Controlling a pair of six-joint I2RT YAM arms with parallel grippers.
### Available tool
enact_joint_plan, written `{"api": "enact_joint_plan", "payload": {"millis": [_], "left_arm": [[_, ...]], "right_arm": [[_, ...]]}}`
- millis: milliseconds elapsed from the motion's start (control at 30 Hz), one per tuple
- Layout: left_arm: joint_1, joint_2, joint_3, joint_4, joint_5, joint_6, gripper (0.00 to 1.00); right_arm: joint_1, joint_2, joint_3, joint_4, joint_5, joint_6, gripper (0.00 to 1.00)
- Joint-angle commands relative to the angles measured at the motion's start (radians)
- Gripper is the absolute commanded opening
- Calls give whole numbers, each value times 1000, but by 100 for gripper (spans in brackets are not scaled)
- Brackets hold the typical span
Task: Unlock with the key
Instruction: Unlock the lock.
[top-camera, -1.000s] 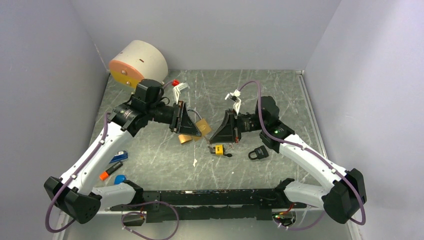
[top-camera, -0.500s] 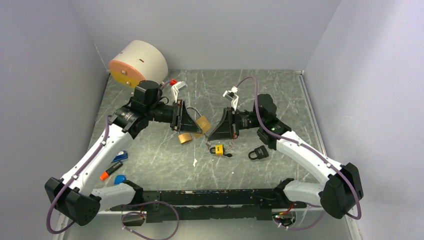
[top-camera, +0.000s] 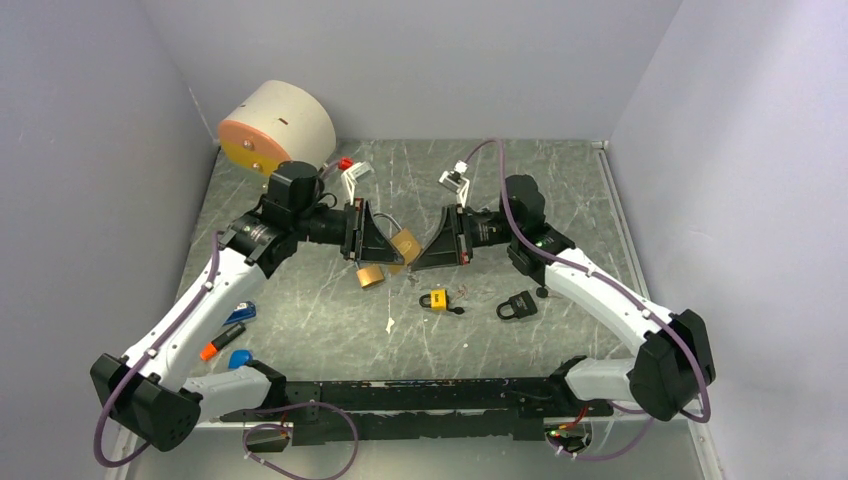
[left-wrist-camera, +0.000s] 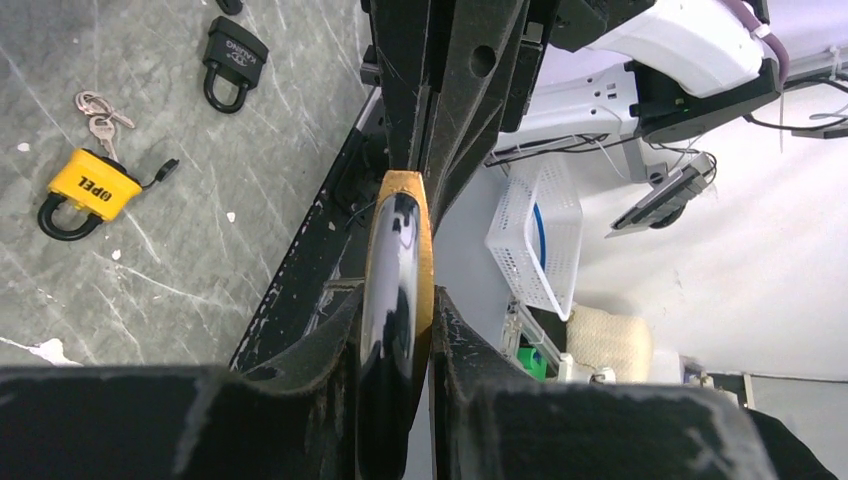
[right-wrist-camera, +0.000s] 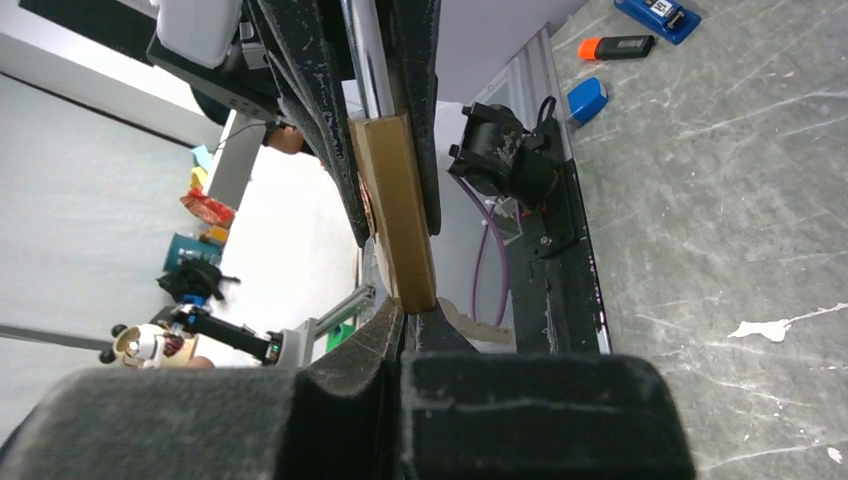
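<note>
Left pincer (left-wrist-camera: 397, 300) clamps padlock (left-wrist-camera: 400, 225), right pincer (right-wrist-camera: 403, 320) closed

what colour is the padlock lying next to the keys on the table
The padlock is yellow with a black shackle, clearest in the left wrist view.

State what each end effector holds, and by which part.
Left end effector: brass padlock, by its flat faces. Right end effector: shut at the padlock's end, contents hidden.
</note>
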Motion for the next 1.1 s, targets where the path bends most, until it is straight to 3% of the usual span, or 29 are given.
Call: {"api": "enact_joint_plan", "payload": {"millis": [0,133,267,467,700,767,1067], "left_arm": [[-41,-12,-4,48,106,3,3],[-42,-19,-20,123,94,-22,3],[-46,-16,-51,247,112,-81,3],[-64,-1,-36,238,97,-66,2],[-63,6,4,292,49,-5,3],[-63,3,9,324,29,-2,3],[-33,-5,12,486,95,-9,2]], "right_arm": [[-11,15,37,270,178,146,0],[-21,0,-40,518,220,322,0],[-22,16,-33,539,239,389,0],[-27,28,-38,635,263,523,0],[-43,133,-180,1186,312,1031,0],[-43,154,-209,1283,337,1103,0],[-36,89,-216,1131,421,1064,0]]}}
